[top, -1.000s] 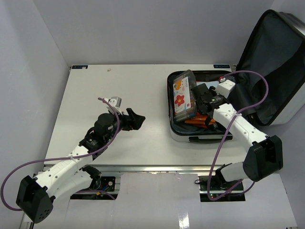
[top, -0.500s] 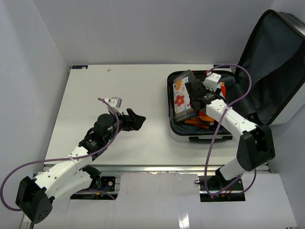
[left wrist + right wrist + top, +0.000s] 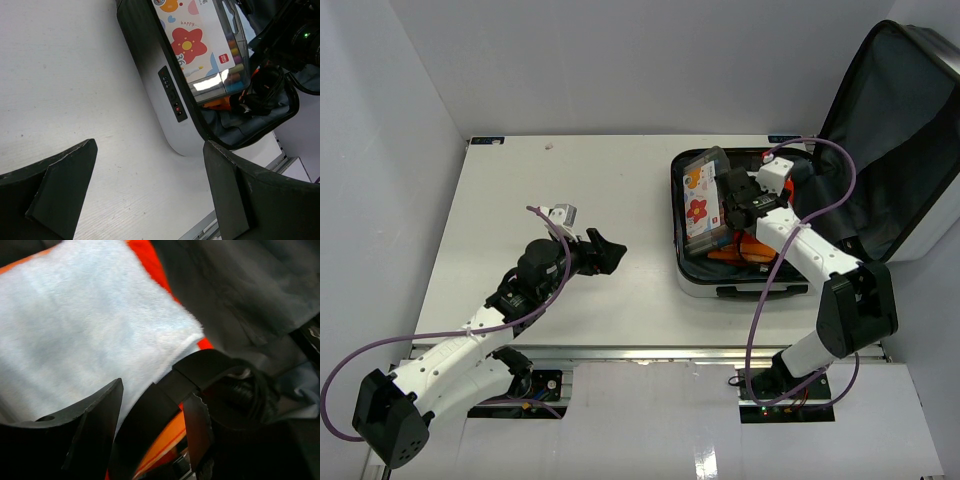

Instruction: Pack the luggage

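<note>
Shifting slightly left over the luggage, my right gripper point(image 3: 730, 205) now hangs over the middle of the open shell, just beside the flat case with the red flower point(image 3: 703, 205) that lies along its left side. Its jaws have narrowed as it shifted; in the wrist view a black strap point(image 3: 150, 405) runs between them over a white fluffy cloth point(image 3: 85, 325), but I cannot tell whether they bite on it yet or only stand around it. My guess is that I am tidying or tucking the contents so the lid can close. My left gripper point(image 3: 608, 250) has not stirred: it hovers spread wide and empty over the table point(image 3: 570, 180), left of the luggage. That case sits at the far right of the table, lid propped open, exactly where it was.
</note>
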`<state>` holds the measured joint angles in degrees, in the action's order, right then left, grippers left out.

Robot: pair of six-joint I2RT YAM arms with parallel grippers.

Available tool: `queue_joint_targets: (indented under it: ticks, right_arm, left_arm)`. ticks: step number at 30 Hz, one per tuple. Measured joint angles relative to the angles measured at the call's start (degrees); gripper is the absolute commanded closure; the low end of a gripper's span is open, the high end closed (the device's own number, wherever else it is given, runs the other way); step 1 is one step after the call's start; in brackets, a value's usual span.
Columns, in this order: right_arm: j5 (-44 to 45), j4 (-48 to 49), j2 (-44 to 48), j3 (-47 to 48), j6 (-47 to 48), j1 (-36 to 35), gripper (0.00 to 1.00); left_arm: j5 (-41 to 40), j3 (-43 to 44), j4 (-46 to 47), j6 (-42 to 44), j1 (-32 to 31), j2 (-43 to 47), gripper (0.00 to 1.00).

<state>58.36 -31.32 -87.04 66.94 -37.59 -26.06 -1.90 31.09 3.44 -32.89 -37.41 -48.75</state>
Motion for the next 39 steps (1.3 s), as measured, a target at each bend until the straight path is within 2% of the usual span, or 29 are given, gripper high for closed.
queue_joint_targets:
  ticks: [3, 11, 17, 23, 27, 39]
  right_arm:
    - [0.51, -1.69, 0.66, -0.06, -0.97, 1.33, 0.56]
    - [-0.11, -2.23, 3.91, -0.09, -0.07, 4.92, 0.53]
    - [-2.25, 0.07, 1.72, -0.4, 2.0, 7.52, 0.48]
    - [-3.86, 1.52, 1.44, -2.79, 2.76, 7.93, 0.34]
    - [-5.14, 1.6, 1.63, -3.13, 3.98, 7.93, 0.28]
    - [-11.4, -1.62, 10.71, -1.45, 9.59, 7.93, 0.28]
  left_arm:
    - [-0.02, 0.0, 0.0, 0.08, -0.09, 0.0, 0.02]
    - [-0.07, 0.0, 0.02, 0.27, -0.23, 0.0, 0.02]
    - [-0.08, 0.0, 0.01, 0.51, -0.24, -0.18, 0.02]
    - [-0.1, 0.0, 0.0, 0.51, -0.27, -0.96, 0.02]
    - [-0.22, 0.0, 0.0, 0.61, -0.28, -1.46, 0.02]
    - [1.85, -0.71, 3.02, 2.11, -0.29, -2.17, 0.02]
